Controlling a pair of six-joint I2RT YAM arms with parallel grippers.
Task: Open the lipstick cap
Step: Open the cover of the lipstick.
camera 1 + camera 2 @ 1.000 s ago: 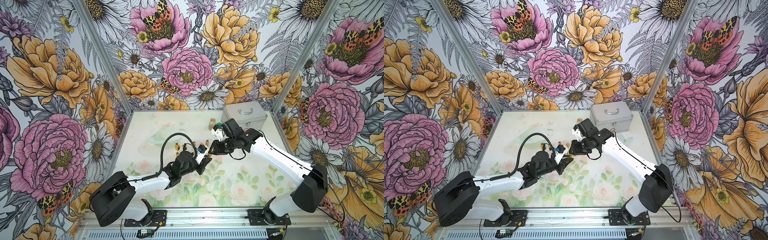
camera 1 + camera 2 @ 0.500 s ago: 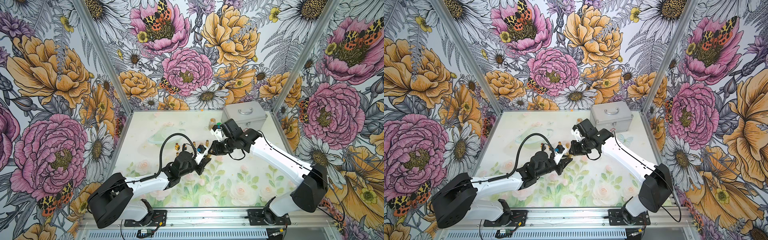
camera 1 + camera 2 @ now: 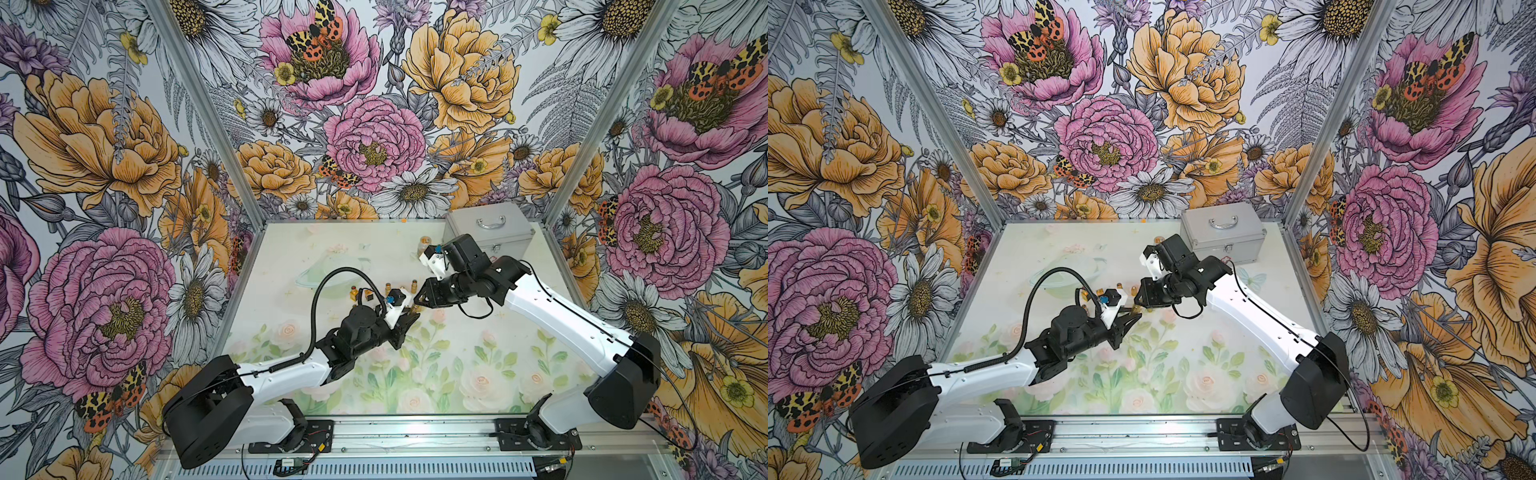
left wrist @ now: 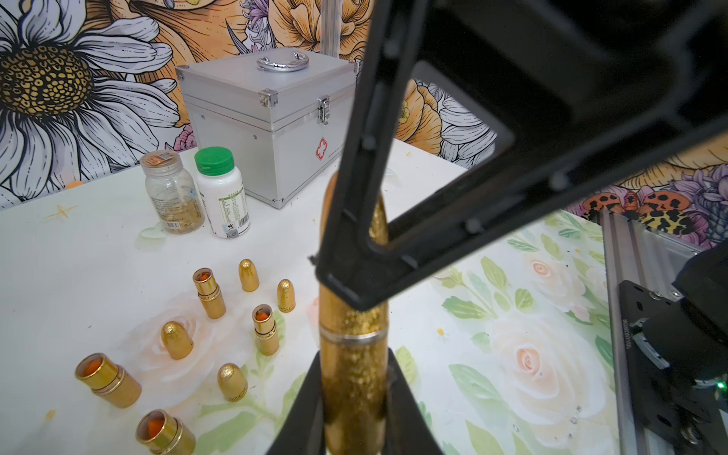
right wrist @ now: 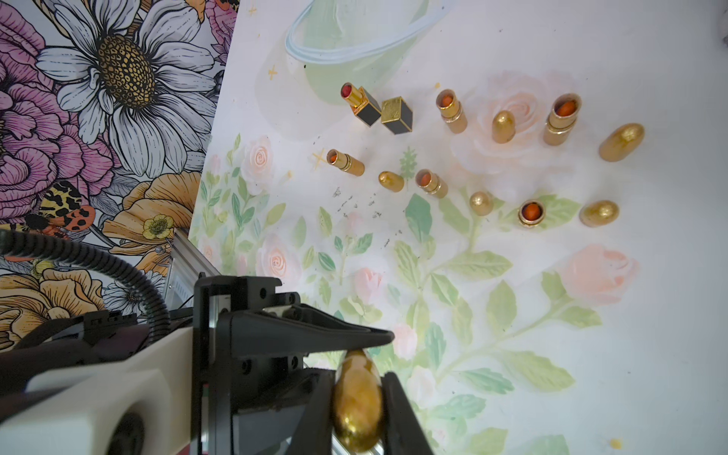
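The gold lipstick [image 4: 352,366] hangs above the desk [image 4: 98,256], bridged between both arms: the left gripper [image 4: 351,398] is clamped on its base, anchoring it, while the right gripper [image 4: 350,275] is closed around the cap [image 5: 356,405], likely to pull it straight off. The seam [image 4: 352,335] is not yet parted. Opened tubes [image 4: 208,293] and loose caps [image 4: 248,275] stand aside, clear of the pull.

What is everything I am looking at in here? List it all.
held lipstick: one, glittery gold, between both claws
open lipsticks: five, gold, on the table
loose caps: five, gold, among them
square lipstick: one, black-gold, open, square cap beside it
case: one, silver, far right corner
bottles: two, clear and green-lidded white, beside the case
table: one, floral, underneath
left claw: one, black, shut on lipstick base
right claw: one, black, shut on lipstick cap
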